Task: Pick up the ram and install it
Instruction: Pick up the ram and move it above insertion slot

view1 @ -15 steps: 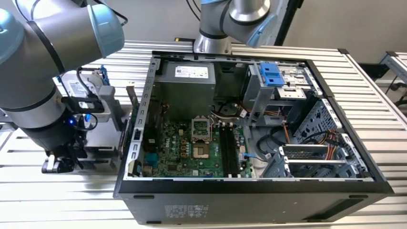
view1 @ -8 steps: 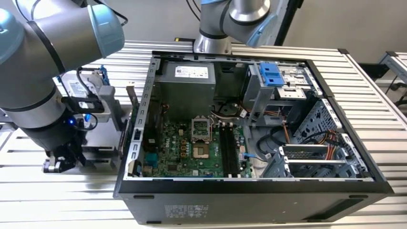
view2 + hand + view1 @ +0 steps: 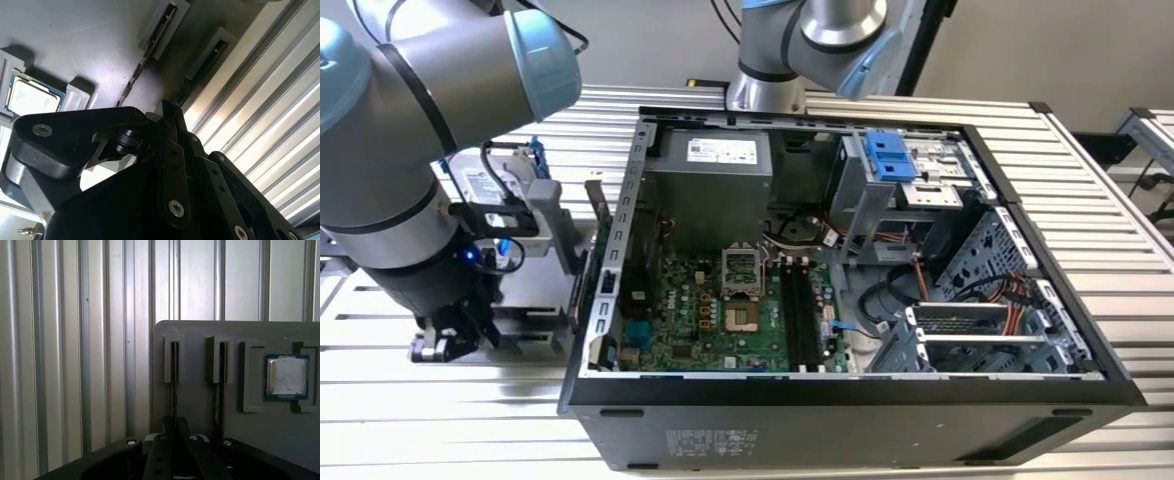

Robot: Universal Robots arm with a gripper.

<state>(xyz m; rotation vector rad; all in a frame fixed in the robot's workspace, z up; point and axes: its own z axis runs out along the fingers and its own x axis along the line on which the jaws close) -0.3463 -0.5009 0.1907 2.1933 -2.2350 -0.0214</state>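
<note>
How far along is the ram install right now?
Nothing installed: the motherboard's memory slots look empty. In hand: the gripper looks closed on the ram, which stands in its gray holder slot. Left: lifting and seating it.

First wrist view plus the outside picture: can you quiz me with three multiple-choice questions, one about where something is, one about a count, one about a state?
1. Where is the gripper?
A. inside a drawer
B. at the gray tray
C. on the floor

2. How many narrow slots does that tray have?
A. two
B. five
C. none

3. How is the computer case?
A. shut
B. wrapped in foil
C. open, with its side off

Answers:
1 B, the first wrist view looks past the gripper straight onto the tray.
2 A, two slots sit side by side, with the processor chip in its own recess beyond them.
3 C, the motherboard lies exposed in the exterior view.
</note>
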